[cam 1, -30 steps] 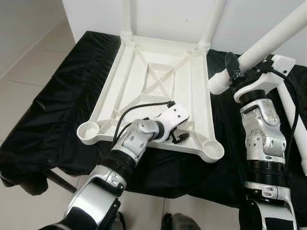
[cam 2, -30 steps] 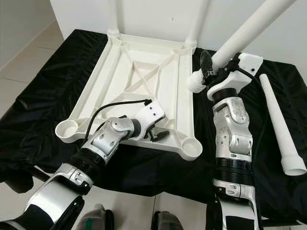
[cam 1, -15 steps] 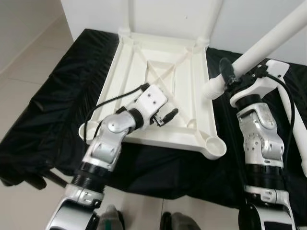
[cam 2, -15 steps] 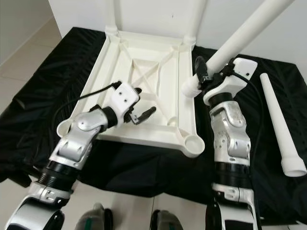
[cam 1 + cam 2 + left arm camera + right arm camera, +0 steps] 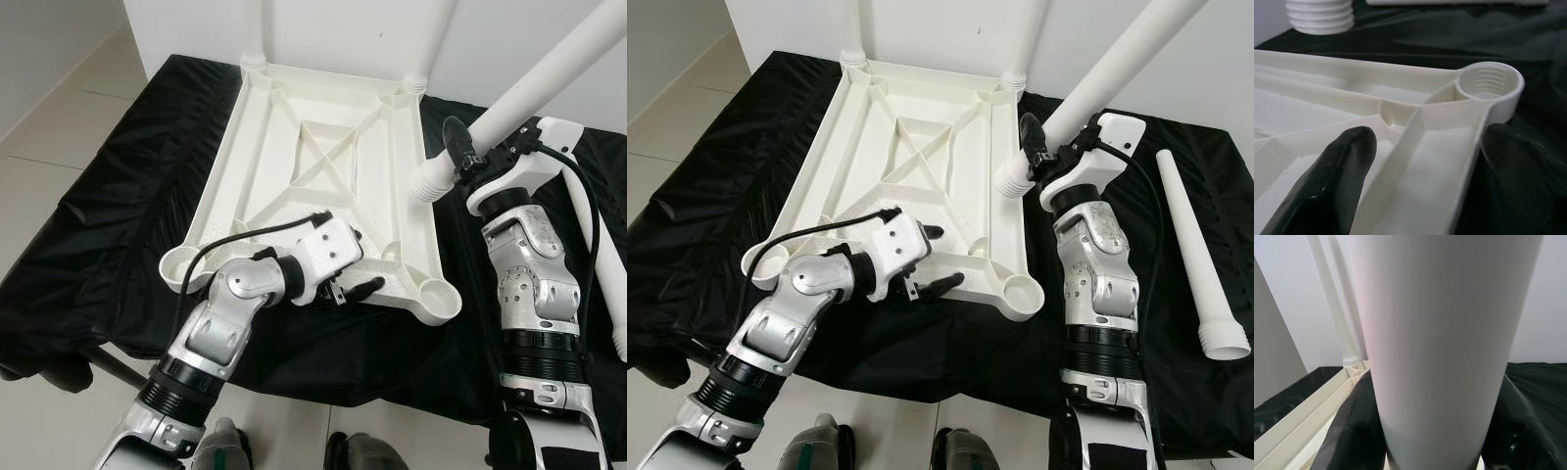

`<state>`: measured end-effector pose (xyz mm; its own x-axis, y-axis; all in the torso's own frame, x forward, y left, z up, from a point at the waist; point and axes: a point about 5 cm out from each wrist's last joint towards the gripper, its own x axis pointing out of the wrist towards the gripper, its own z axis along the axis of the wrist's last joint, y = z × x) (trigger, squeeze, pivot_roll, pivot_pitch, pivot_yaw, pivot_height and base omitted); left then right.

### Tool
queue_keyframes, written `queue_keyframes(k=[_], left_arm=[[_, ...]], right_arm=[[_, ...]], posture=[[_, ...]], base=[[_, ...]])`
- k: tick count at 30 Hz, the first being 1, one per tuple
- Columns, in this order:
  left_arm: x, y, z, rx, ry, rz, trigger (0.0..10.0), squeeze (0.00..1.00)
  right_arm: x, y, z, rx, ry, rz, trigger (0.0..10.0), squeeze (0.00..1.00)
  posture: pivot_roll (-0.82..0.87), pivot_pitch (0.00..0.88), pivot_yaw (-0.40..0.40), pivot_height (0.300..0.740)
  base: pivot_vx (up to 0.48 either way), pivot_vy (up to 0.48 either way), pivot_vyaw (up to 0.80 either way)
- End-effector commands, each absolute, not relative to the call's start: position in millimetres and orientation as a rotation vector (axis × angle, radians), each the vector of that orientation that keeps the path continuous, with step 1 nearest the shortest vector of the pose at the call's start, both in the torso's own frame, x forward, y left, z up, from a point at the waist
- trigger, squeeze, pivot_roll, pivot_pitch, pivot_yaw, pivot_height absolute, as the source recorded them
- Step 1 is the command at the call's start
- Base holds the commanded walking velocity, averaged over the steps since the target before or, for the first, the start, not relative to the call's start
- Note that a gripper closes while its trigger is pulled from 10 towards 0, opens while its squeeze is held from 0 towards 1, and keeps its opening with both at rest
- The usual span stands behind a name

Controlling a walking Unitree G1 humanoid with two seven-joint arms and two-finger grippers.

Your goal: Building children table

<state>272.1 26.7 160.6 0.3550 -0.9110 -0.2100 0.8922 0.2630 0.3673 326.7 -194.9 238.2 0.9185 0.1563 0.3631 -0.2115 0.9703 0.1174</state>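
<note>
Upside down on the black cloth [image 5: 108,225] lies the white tabletop [image 5: 323,166], its ribbed underside facing up and two legs already standing in the far corner sockets against the wall. Down at the near edge, the left gripper [image 5: 939,259] straddles the tabletop's rim with its fingers spread: in the left wrist view one black finger [image 5: 1327,183] hovers above the ribbed surface and the other lies outside the edge over the cloth, not closed on anything. Just ahead of it is the empty threaded corner socket [image 5: 1489,84]. Meanwhile the right gripper [image 5: 460,152] is clamped around a white table leg [image 5: 1117,69], held tilted, its threaded end [image 5: 1012,178] hanging beside the tabletop's right edge, above the cloth and short of the near right socket [image 5: 436,297]. Another loose leg [image 5: 1200,264] lies on the cloth further to the right, well apart from the tabletop.
</note>
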Motion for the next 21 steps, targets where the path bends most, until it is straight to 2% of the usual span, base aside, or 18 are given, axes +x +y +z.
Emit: queue_keyframes(k=[1,12,21], left_arm=[[267,23,152,0.494,-0.024,-1.258,10.0,0.0],[261,13,136,0.54,0.039,-1.299,10.0,0.0],[268,12,113,0.588,0.186,-1.253,10.0,0.0]], right_arm=[[328,-195,242,0.151,-0.366,0.196,10.0,0.0],[328,-197,243,0.145,-0.37,0.196,10.0,0.0],[328,-198,244,0.143,-0.375,0.193,10.0,0.0]], posture=[[0.03,0.062,-0.066,0.74],[0.02,0.063,-0.067,0.74],[0.01,0.059,-0.063,0.74]], base=[[0.0,0.0,0.0],[0.0,0.0,0.0],[0.0,0.0,0.0]])
